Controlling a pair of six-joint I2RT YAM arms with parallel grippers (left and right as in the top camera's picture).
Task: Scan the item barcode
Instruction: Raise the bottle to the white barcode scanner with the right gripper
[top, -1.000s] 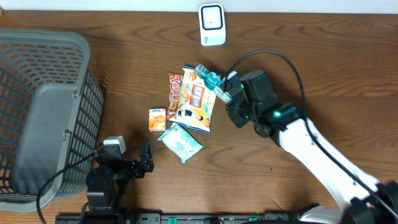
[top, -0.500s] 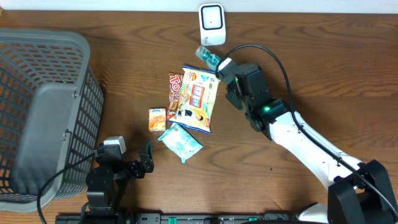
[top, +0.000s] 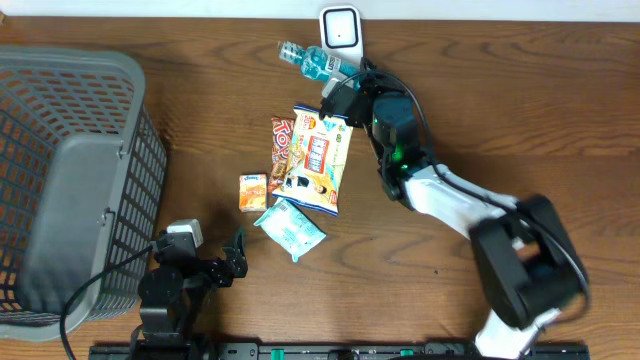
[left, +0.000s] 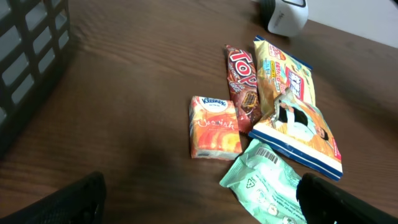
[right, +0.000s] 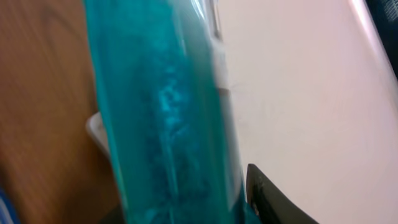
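Note:
A clear bottle of blue liquid hangs tilted over the table's far edge, just left of the white barcode scanner. My right gripper is shut on the bottle's lower end. Up close in the right wrist view, the bottle fills the left half, one black fingertip presses its right side, and the scanner's white face lies right behind it. My left gripper rests open near the front edge; its wrist view shows the gripper with nothing between the fingers.
A yellow snack bag, a red chocolate bar, an orange tissue pack and a green packet lie mid-table. A grey mesh basket takes up the left side.
The right arm has carried the bottle up and to the left, from over the snack bag to beside the scanner. The left arm has not moved.

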